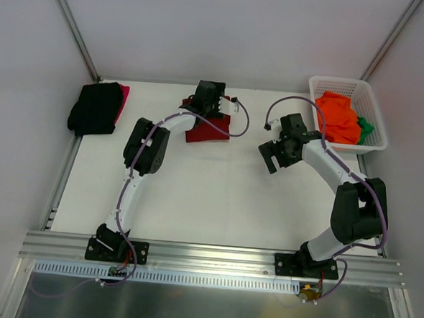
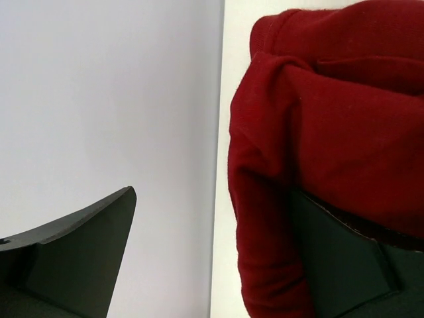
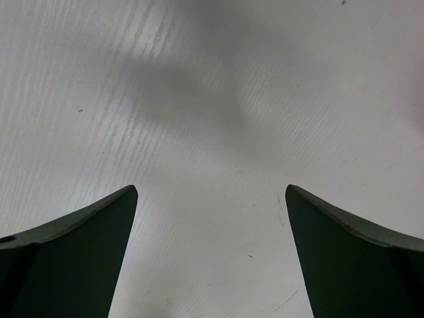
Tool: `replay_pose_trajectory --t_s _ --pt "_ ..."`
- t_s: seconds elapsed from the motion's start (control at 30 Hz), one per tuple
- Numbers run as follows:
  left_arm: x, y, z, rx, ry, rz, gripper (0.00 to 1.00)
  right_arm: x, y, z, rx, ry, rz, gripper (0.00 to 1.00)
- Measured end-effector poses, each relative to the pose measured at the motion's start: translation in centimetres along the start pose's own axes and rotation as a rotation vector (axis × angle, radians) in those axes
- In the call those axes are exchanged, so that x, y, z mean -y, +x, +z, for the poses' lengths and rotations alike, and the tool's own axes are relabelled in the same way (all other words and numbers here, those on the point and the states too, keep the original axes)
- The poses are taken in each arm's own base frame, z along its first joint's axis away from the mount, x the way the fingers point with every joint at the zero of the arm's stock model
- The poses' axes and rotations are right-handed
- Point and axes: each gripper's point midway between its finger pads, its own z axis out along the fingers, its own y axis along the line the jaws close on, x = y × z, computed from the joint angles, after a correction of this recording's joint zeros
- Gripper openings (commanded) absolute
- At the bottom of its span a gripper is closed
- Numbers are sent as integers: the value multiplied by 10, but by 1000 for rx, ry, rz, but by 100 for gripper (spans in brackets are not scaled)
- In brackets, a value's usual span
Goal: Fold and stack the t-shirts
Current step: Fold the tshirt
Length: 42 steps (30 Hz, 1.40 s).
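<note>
The dark red t-shirt (image 1: pixel 208 131) lies folded at the back middle of the table. My left gripper (image 1: pixel 214 101) is over its far edge, near the back wall. In the left wrist view my left gripper (image 2: pixel 212 199) is open; the dark red cloth (image 2: pixel 331 132) lies beyond the right finger (image 2: pixel 344 265), and both fingers are bare. A folded black t-shirt (image 1: pixel 96 107) lies at the back left on a bright red one (image 1: pixel 123 94). My right gripper (image 1: pixel 273 157) (image 3: pixel 211 192) is open and empty above bare table.
A white lattice basket (image 1: pixel 339 82) at the back right holds a crumpled orange t-shirt (image 1: pixel 340 118) and a green one (image 1: pixel 365 126). White walls close the back and sides. A metal rail (image 1: pixel 213 254) runs along the near edge.
</note>
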Motion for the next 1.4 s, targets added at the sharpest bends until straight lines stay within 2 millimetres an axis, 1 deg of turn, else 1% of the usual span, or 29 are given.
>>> replay_pose_trajectory --t_s 0.1,0.17,0.3,0.4,0.47,0.57,0.7,0.77,0.8,0.83,0.87,0.9,0.93,0.97,1.0,1.03,1.07,1.13,1.2,1.23,1.3,1.33,1.4 --pt "-3 3 3 -15 -29 -7 99 0 0 0 0 0 0 99" --pt "-9 4 2 -24 -50 -16 99 0 0 0 0 0 0 99" --pt "-27 2 -1 -24 -99 -23 99 0 0 0 0 0 0 99" --pt "-40 0 -8 -23 -123 -24 99 0 0 0 -1 -1 1 99" --pt "-56 -3 -16 -19 -149 -23 99 0 0 0 0 -2 2 99" --pt "-95 -8 -26 -12 -222 -5 99 -3 0 0 2 -14 5 99" --pt "-165 -6 -44 -17 -365 29 99 -4 0 0 3 -20 7 99" --pt "-200 0 -55 -22 -445 19 99 -4 -1 -1 5 -23 7 99" --pt "-210 5 -59 -28 -462 3 99 -5 -1 -1 7 -27 7 99" --pt "-213 8 -61 -30 -459 -17 99 -6 -1 -1 8 -30 7 99" --pt "-210 12 -64 -22 -436 -58 99 -7 -1 -1 10 -40 6 99" --pt "-197 15 -66 -11 -389 -98 99 -11 -2 -2 14 -61 5 99" --pt "-176 18 -72 -4 -307 -133 99 -13 -2 -2 15 -75 2 99" --pt "-148 19 -80 6 -223 -168 99 -16 -2 -3 15 -93 -1 99" --pt "-113 19 -92 6 -126 -195 99 -19 -3 -4 18 -109 -4 99" --pt "-85 13 -105 17 -48 -210 99 -20 -5 -6 22 -120 -7 99" --pt "-51 5 -119 30 34 -216 99 -22 -8 -8 31 -130 -10 99" --pt "10 -25 -153 83 169 -206 99 -22 -14 -11 48 -138 -13 99" --pt "60 -57 -179 146 271 -186 99 -23 -19 -12 60 -146 -13 99" --pt "80 -72 -188 181 314 -173 99 -24 -19 -13 62 -149 -13 99" --pt "106 -92 -202 229 373 -159 99 -24 -19 -12 60 -152 -13 99" --pt "113 -94 -206 235 387 -157 99 -25 -19 -12 60 -153 -14 99" --pt "116 -88 -206 223 381 -158 99 -25 -19 -12 59 -154 -14 99"
